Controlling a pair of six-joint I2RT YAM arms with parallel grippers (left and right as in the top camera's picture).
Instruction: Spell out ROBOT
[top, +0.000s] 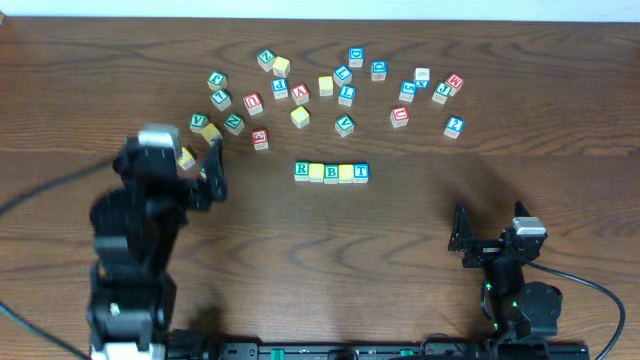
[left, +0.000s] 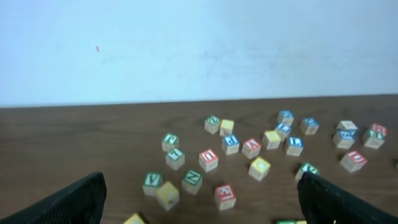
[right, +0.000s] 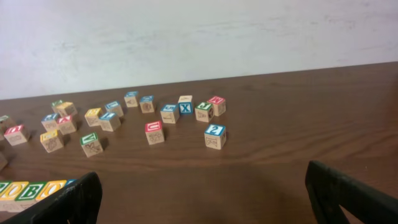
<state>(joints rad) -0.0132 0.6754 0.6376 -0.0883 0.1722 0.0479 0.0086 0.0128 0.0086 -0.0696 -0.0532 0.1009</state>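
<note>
One row of five touching cubes spells ROBOT (top: 331, 172): green R (top: 302, 170), yellow cube (top: 317, 172), green B (top: 331, 172), second yellow cube (top: 346, 172), blue T (top: 361, 172). Roughly two dozen loose cubes (top: 347, 95) scatter from its 10 to 2 o'clock. Both grippers gape wide and empty: left gripper (left: 202, 190) at 9 o'clock, right gripper (right: 202, 177) at 4.

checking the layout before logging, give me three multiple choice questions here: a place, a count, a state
1. Where is the row of blocks? A nearer the robot than the loose blocks B beyond them C at the table's right edge
2. Blocks in the row? A three B five C seven
3. The right gripper is? A shut on a block B open, empty C shut, empty
1 A: the row lies on the robot's side of the loose blocks. 2 B: R, yellow, B, yellow, T. 3 B: fingers wide apart, nothing between.
</note>
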